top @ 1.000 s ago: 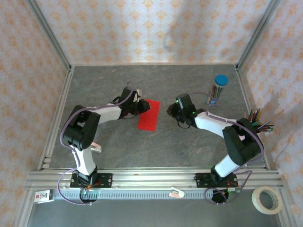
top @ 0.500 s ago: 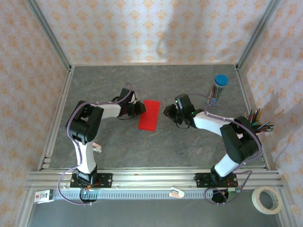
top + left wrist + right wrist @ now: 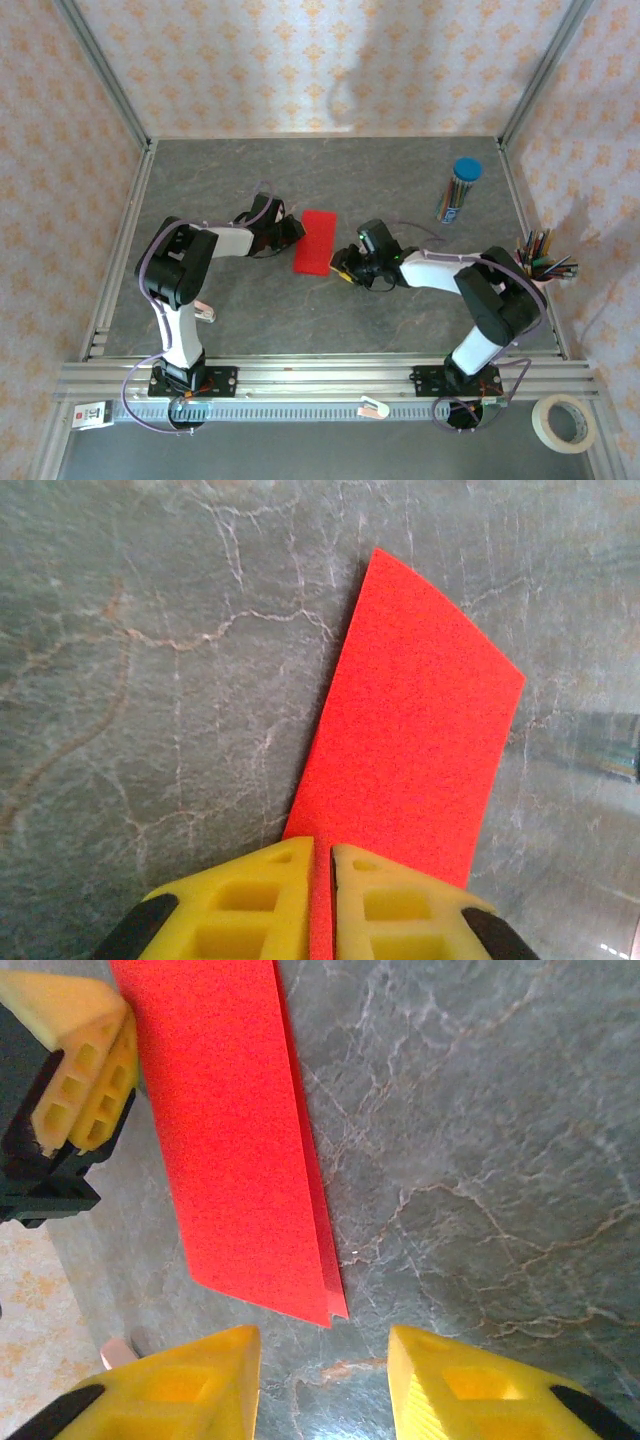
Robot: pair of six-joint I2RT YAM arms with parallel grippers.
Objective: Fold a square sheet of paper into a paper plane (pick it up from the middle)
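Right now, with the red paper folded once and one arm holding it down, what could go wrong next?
The left fingers only press down on the edge of the folded red sheet, so a push from the open right fingers could pull it free or turn it. At the corner near the right fingers the two layers do not match; pressing now may fix a crooked crease.

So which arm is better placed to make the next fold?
Probably right: the right gripper stands open by a free edge of the red paper, while the left gripper is pressing on its far side.
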